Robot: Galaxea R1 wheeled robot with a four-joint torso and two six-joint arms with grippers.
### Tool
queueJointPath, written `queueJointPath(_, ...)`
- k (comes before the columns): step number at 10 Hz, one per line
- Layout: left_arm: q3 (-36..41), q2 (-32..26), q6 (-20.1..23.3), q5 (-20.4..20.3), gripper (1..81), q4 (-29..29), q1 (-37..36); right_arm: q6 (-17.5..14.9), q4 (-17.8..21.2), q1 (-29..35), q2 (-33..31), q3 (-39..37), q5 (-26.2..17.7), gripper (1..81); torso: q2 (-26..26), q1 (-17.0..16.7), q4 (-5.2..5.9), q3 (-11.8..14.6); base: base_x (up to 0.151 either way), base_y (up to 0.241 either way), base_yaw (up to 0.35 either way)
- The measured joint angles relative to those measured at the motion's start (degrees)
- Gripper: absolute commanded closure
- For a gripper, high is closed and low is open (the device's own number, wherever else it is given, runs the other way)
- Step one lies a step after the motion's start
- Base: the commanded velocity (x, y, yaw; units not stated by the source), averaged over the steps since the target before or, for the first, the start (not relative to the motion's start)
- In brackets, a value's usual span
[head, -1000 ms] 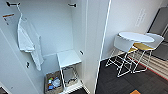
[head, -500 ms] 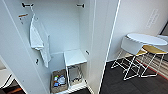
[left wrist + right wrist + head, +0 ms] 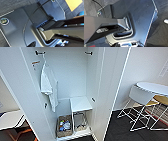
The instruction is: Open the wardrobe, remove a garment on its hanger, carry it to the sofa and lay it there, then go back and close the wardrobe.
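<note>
The wardrobe [image 3: 72,72] stands open in front of me in the head view. Its left door [image 3: 20,92] and right door [image 3: 110,84] are swung wide. Black hooks [image 3: 39,52] sit high on its inner walls. A white T-shirt [image 3: 48,84] hangs from the left hook; this is not the garment. The garment, its hanger and the sofa are hidden from me. Both wrist views look down on my own dark base plate [image 3: 15,25] and the carpet.
Inside the wardrobe are a white shelf [image 3: 80,103], a wire rack [image 3: 78,118] and a basket [image 3: 64,125] of small items. A round white table [image 3: 155,87] with a white stool [image 3: 140,97] and a yellow stool [image 3: 161,100] stands right, on dark carpet [image 3: 122,127]. A white table [image 3: 10,119] is at the left.
The whole head picture has shifted: the wardrobe now looks slightly smaller and sits further right, so the camera has turned left and moved back a little. Nothing inside the wardrobe has moved.
</note>
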Motion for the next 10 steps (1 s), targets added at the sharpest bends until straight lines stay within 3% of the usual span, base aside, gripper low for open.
queueJointPath(8,-0.11,-0.52,-0.5,0.05,1.0,-0.02,0.27,0.0,0.0,0.0,0.0,0.0,0.0,1.0,0.0,0.0,0.0,0.0,0.0,0.0,0.0)
queueJointPath(10,-0.05,-0.48,-0.67,0.02,1.0,-0.05,0.46,0.0,0.0,0.02,0.0,0.0,-0.04,1.0,0.0,0.0,0.0,0.0,0.115,0.0,0.0)
